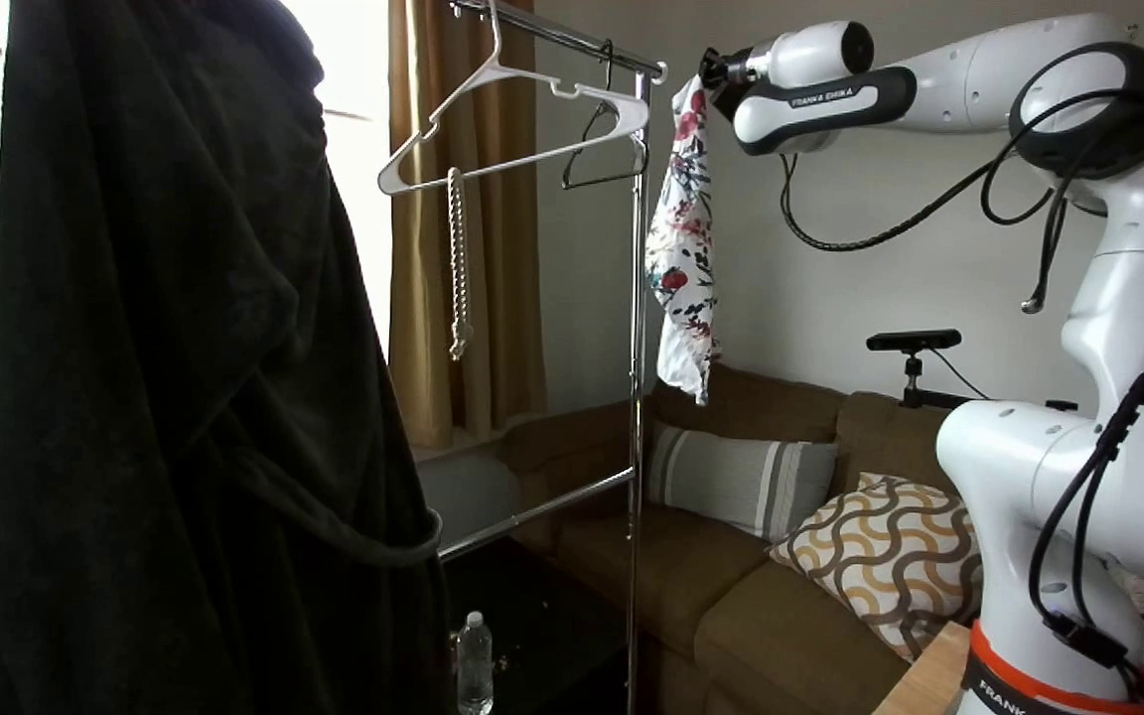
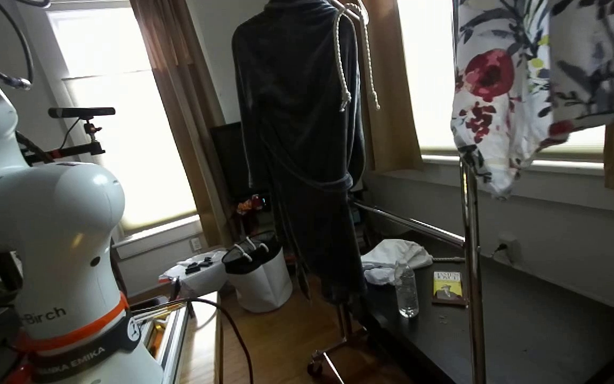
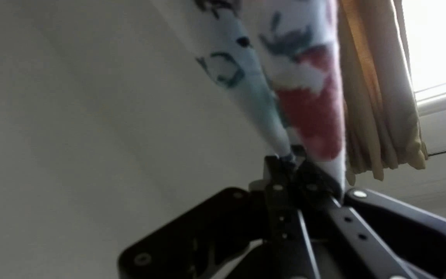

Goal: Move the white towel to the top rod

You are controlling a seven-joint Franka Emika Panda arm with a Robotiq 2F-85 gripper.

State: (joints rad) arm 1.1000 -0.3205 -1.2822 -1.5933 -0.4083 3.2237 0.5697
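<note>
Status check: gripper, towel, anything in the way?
Gripper shut on floral towel. Towel hanging, not yet over top rod. Hangers on rod, possibly in the way.

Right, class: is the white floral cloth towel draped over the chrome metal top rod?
No: in an exterior view, the towel hangs from the black metal pincer, not over the rod.

The towel (image 3: 289,69) is blurred in the wrist view, its pinched end hidden in the gripper (image 3: 293,166), and the top rod (image 1: 552,34) is cut off in an exterior view. The robe (image 2: 301,106), cut off at the top, hides part of the table (image 2: 547,314), whose near corner falls below the frame; by the table's far edge, small print on the book (image 2: 447,288) is illegible.
</note>
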